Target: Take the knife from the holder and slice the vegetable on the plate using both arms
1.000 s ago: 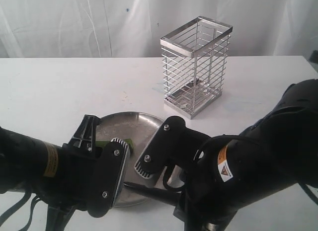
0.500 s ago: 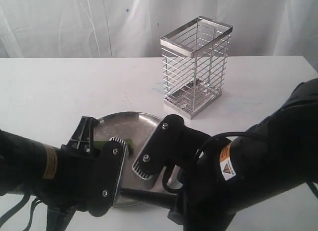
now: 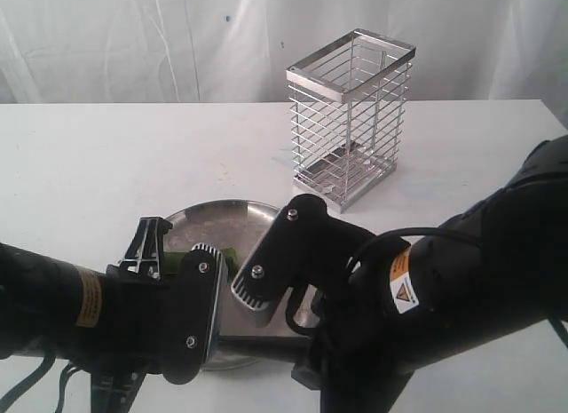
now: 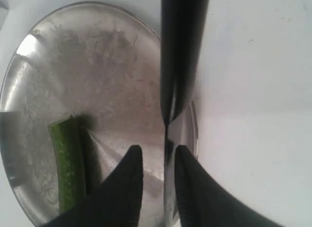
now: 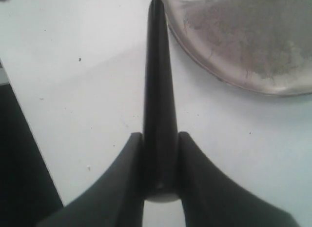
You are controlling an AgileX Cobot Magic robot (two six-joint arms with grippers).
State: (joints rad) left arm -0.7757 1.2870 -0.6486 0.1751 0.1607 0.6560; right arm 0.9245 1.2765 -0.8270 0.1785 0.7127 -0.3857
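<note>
Risk lies mostly in the knife (image 5: 159, 105): the right gripper (image 5: 159, 154) pinches its black handle between closed fingers, blade reaching toward the steel plate (image 5: 253, 46), and a hard push could twist it loose. The left gripper (image 4: 157, 168), jaws slightly apart and seemingly empty, hovers over the plate beside the green chili (image 4: 67, 163), which lies unpinned and may roll under the cut. The wire holder (image 3: 350, 118) stands empty behind.

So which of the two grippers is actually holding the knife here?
The right gripper: its fingers are shut on the black knife. The left gripper holds nothing, with the green vegetable lying beside it on the plate.
</note>
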